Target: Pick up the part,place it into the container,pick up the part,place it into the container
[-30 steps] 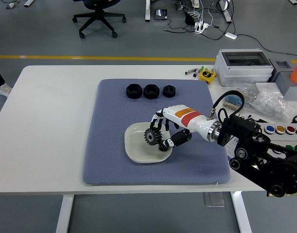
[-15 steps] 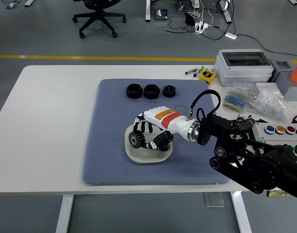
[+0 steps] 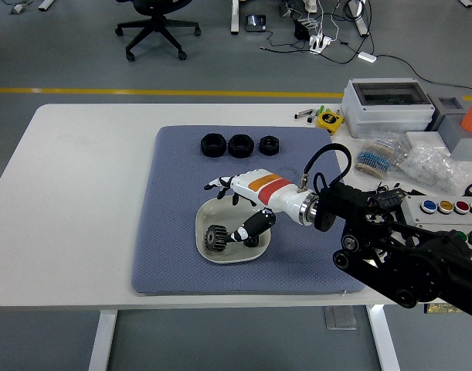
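Robot hand [image 3: 239,202] spread open; gear [image 3: 215,237] below in dish [image 3: 229,254].

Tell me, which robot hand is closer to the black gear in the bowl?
Right. The right hand hovers just over the gear lying in the bowl, fingers spread. The left hand isn't in view.

One high head view looks forward and down over the white table [image 3: 81,201], seemingly mid-distance.

bowl's [image 3: 207,249] right rim behind hand [image 3: 243,202]
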